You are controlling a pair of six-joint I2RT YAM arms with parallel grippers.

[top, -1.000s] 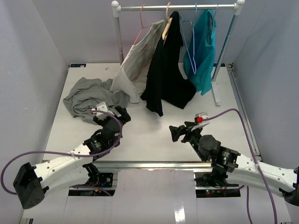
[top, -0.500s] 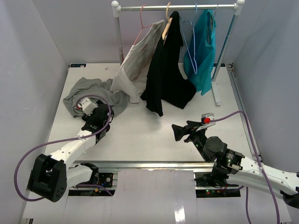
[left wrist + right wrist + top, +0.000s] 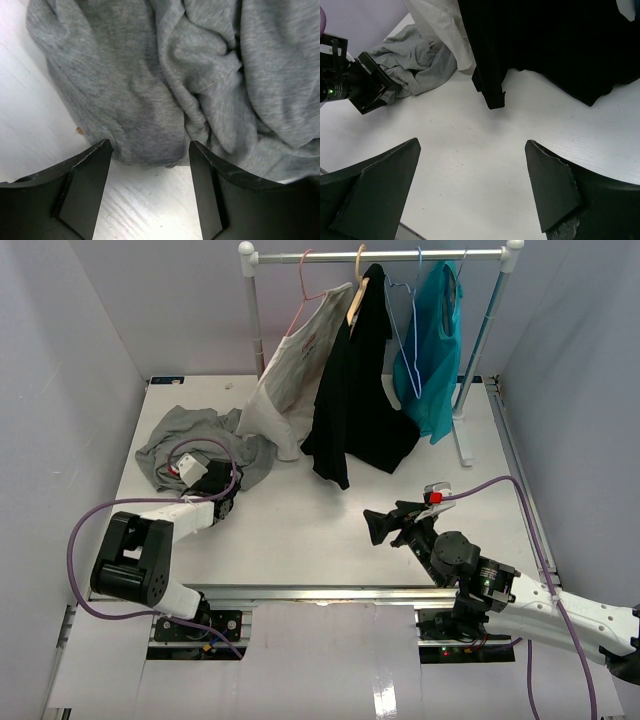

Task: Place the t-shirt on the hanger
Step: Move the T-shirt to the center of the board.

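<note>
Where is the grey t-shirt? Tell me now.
In the top view the t-shirt lies crumpled far left on the table, beside the hanging white shirt, the open left fingers at its near edge.

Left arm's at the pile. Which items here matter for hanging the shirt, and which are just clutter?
Job: grey t-shirt, light-blue wire hanger, left gripper open at the shirt's edge.
Clutter: black garment, white printed shirt, teal garment, pink wire hanger, wooden hanger.
</note>
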